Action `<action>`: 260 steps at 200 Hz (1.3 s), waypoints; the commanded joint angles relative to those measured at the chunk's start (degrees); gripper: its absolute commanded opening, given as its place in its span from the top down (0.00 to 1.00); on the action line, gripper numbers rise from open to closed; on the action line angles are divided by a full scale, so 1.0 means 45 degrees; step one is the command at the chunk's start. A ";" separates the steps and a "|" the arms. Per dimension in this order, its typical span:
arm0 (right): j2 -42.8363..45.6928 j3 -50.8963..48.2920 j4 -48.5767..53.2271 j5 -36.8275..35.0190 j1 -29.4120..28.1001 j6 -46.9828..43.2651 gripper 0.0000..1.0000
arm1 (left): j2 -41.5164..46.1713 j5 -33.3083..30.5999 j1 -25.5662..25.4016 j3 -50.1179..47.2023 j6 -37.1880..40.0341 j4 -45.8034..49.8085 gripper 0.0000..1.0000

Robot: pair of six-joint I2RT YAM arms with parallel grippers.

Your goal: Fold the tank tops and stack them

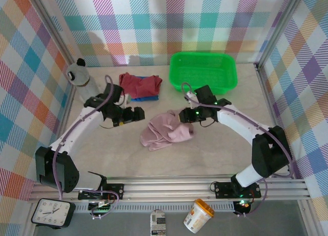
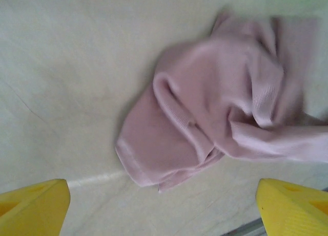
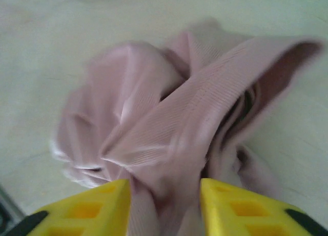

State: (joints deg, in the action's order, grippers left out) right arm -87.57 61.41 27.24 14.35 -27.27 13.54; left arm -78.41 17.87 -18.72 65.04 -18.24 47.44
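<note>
Found the pale pink tank top [image 1: 166, 129] crumpled in a loose heap near the middle of the table [image 1: 102, 154], between the 2 arms. Noted 1 ribbed band of it lifted out of the heap toward the right gripper [image 1: 185, 115]. Saw, from the right wrist, that band running up between the yellow fingers [image 3: 102, 208], filling the gap and touching both. Found those jaws partly apart, far narrower than the other pair. Could not tell through the blur whether pinched there or only lying loose.

Found the left gripper [image 1: 138, 114] just to the left of the heap, pointed toward it, spread wide and holding nothing. Saw, from the left wrist, its 2 yellow fingertips [image 2: 33, 208] at the lower corners of the view, well apart, with bare table between them and the pink cloth beyond, touching neither.

Spotted the dark red tank top [image 1: 141, 84] at the far side of the table, left of the green basket [image 1: 202, 54], lying rumpled on top of the royal blue tank top [image 1: 146, 98], with a strip of blue showing along the near edge. Found the basket upright at the far right, apart from all 3 garments. Noticed a pale bottle [image 1: 82, 77] standing at the far left, plus a clock [image 1: 51, 213] and a small tub [image 1: 199, 215] below the near rail.
</note>
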 commanded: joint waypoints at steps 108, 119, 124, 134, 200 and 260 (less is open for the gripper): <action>0.2683 -0.4013 0.0173 -0.1348 -0.1013 0.1303 0.36 | -0.1229 -0.1980 -0.4584 -0.3618 -0.3115 -0.3104 0.27; 0.2729 -0.4136 0.0527 -0.2028 -0.1053 0.1430 0.36 | -0.1544 -0.2014 -0.4623 -0.3460 -0.3068 -0.3332 0.29; 0.2786 -0.4213 0.0578 -0.2297 -0.1060 0.1472 0.35 | -0.1704 -0.2084 -0.4648 -0.3392 -0.3024 -0.3354 0.30; 0.2853 -0.4337 0.0646 -0.2972 -0.1050 0.1560 0.34 | -0.2018 -0.2343 -0.4648 -0.3102 -0.2843 -0.3262 0.31; 0.1106 -0.4086 -0.0914 -0.2358 -0.1051 0.1183 0.51 | -0.3512 -0.2870 -0.4647 -0.1793 -0.2326 -0.3098 0.67; 0.2687 -0.3210 0.0211 -0.2498 0.0392 0.0733 1.00 | -0.2192 -0.1784 -0.5027 0.0181 -0.1931 -0.0331 0.97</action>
State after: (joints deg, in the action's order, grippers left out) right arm -80.36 43.03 25.78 2.79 -29.74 18.41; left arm -92.86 6.55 -39.20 60.03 -28.45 38.26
